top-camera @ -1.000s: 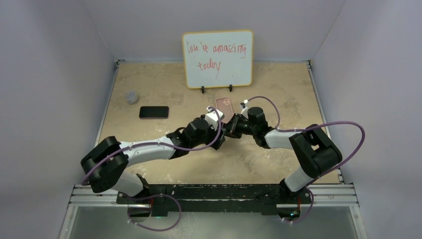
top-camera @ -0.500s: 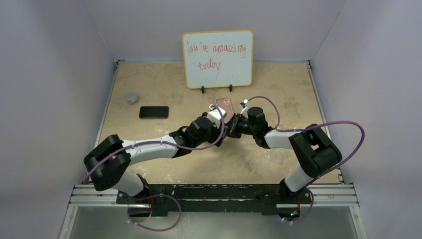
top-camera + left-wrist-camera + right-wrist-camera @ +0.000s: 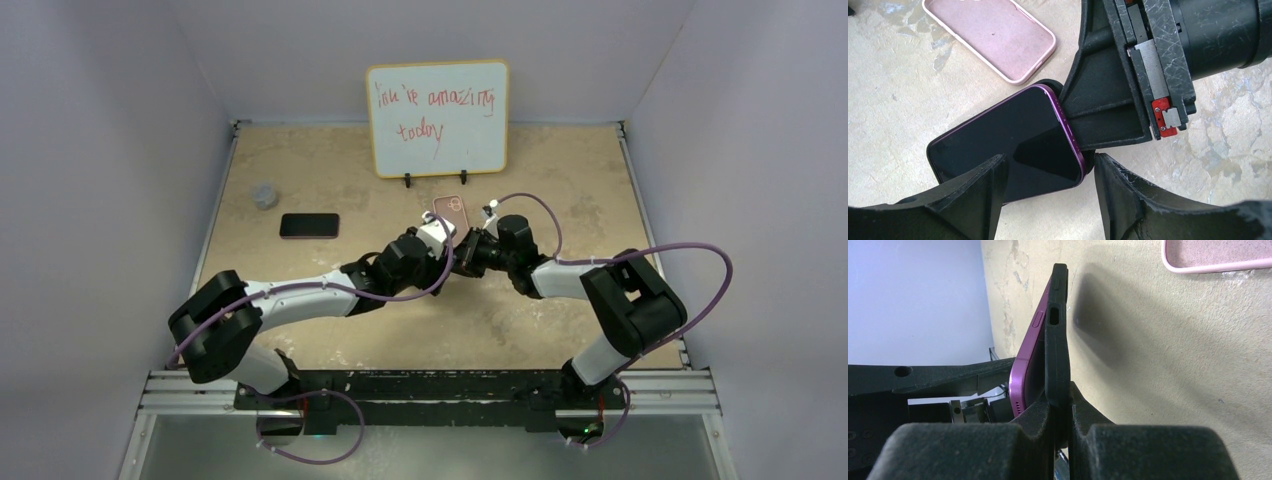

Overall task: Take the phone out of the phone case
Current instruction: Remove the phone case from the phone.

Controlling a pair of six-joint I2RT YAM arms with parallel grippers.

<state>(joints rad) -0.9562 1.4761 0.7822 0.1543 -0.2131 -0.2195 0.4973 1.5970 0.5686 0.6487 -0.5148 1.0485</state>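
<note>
Left gripper (image 3: 1050, 159) has edged closer to right gripper (image 3: 1060, 400). Scuffed beige table (image 3: 560, 170), lilac walls (image 3: 120, 150), whiteboard (image 3: 437, 118) at back. Purple phone (image 3: 1008, 145), dark screen, tilts half out of black case (image 3: 1057, 340) mid-table. Right fingers clamp the case; left fingers are apart at the phone's end.

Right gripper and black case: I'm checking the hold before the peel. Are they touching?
Touching. The right wrist view shows the right gripper clamped on the black case edge, no gap.
</note>
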